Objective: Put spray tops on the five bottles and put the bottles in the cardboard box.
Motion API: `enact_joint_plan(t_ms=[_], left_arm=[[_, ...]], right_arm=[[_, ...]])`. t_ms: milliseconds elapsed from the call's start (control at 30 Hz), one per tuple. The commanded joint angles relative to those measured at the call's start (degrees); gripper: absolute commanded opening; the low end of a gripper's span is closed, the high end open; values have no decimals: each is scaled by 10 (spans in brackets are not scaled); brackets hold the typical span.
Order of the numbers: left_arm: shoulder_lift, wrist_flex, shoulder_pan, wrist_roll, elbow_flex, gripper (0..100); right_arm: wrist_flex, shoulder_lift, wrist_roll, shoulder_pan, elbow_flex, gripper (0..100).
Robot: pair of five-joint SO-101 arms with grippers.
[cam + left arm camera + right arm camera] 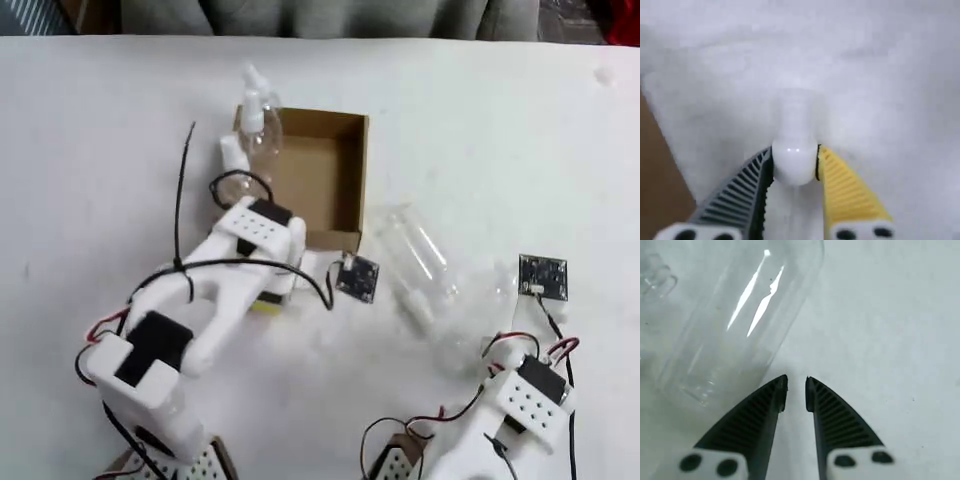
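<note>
At the centre of the left wrist view, the left gripper point(794, 159) has its grey and yellow fingers pinched tight on a white rounded plastic spray top point(796, 127), hanging over the white table point(880, 60). My read: it's gripped by the head so the lower end stays free to go into a bottle neck. The brown strip at the left edge of that view looks like the wall of the brown open cardboard box point(318, 185). From above, this arm sits just off the box's lower-left corner, so the top is being kept close to the packing spot.

Over in the right wrist view, the right gripper point(796, 390) shows its black fingers a narrow gap apart with nothing between them. Its tips are just beside the base of a clear plastic bottle lying on its side point(740, 315). In the high view this bottle lies to the right of the box, with no top on it that I can see. I'd say the gripper is parked there ready to steady it or lift it.

At the box's upper-left corner is a clear bottle with a white spray top fitted point(255, 110). I can't tell whether it's inside the box or leaning on the wall. A second capped shape point(233, 158) sits just below it, partly behind a black cable loop point(240, 185).

Counting five bottles is not possible (clear plastic on a white table). A bare bottle neck point(657, 277) is cut off at the upper left of the right wrist view, and the held top's lower end is hidden by the fingers.
</note>
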Motion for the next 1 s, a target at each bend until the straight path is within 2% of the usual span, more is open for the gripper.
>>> enact_joint_plan(t_ms=[0,200,333,467,667,800,967], left_arm=[[-6,63,12,72,-31,20],[-7,69,-12,280,-30,20],[-7,77,-59,391,-35,20],[-29,98,-135,443,-41,20],[-170,139,-261,488,-29,20],[-263,137,-327,547,10,21],[-291,92,-394,648,44,22]], right_arm=[[-7,-4,5,-5,-4,38],[-7,-4,5,-5,-4,38],[-7,-4,5,-5,-4,38],[-7,-4,5,-5,-4,38],[-7,-4,5,-5,-4,38],[-6,-4,5,-5,-4,38],[-5,-4,5,-5,-4,38]])
